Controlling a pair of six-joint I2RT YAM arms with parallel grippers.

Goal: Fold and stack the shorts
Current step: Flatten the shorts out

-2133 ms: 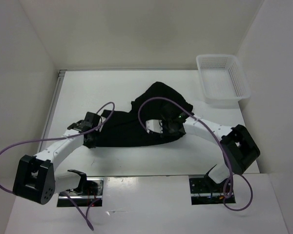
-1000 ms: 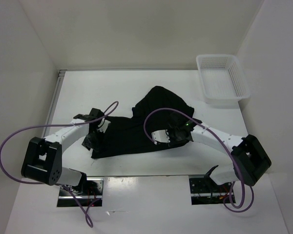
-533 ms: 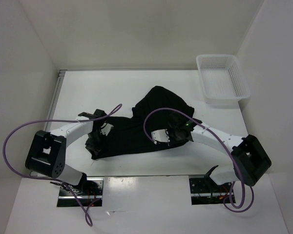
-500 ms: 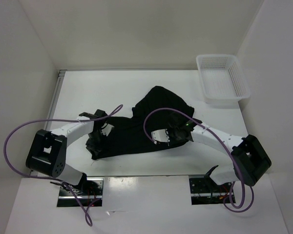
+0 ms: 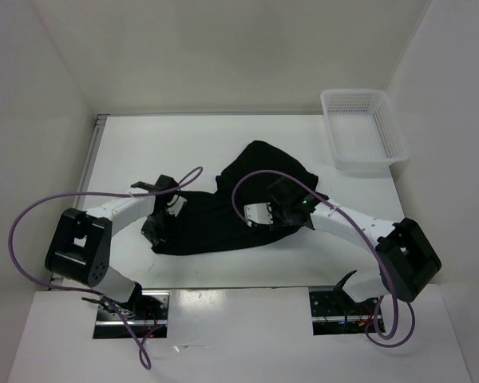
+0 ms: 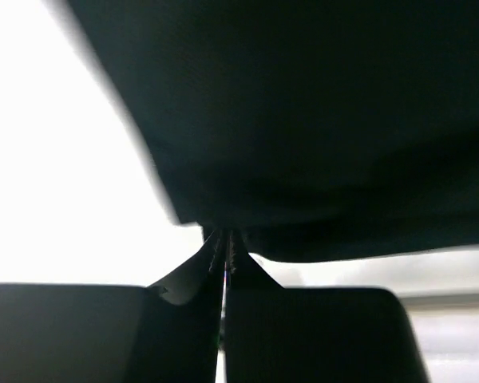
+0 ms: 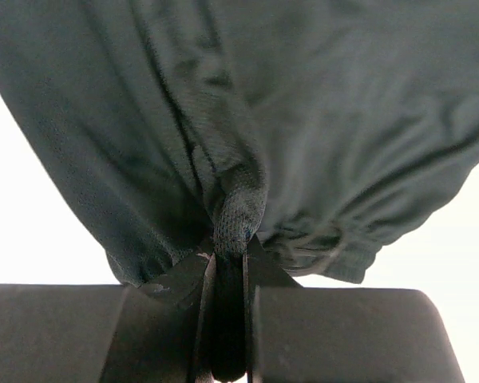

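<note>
On the white counter (image 5: 144, 152), seen from the top external view, a pair of black soft-fabric shorts (image 5: 223, 211) lies crumpled near the middle, between the two white-and-black arms. The garment spreads as a broad dark band across the counter, and a bunched lobe rises toward the far side. The left fingers (image 5: 154, 229) meet the garment at its left end. The right fingers (image 5: 265, 214) sit on its right-central part, just near of the bunched lobe.

In the left wrist view, the left fingers (image 6: 144, 335) are pressed together with almost no gap. A thin edge of the black cloth is pinched at their tips, and the rest of the cloth fills the upper part of that view. In the right wrist view, the right fingers (image 7: 160, 335) are likewise closed tightly on a raised fold of fine-knit fabric. A gathered hem shows to the right of this fold.

A white plastic mesh basket (image 5: 330, 128) stands at the far right corner of the counter, well apart from the shorts. A purple cable (image 5: 32, 215) loops out from the left arm, and a second purple cable (image 5: 247, 171) arches over the shorts from the right arm.
</note>
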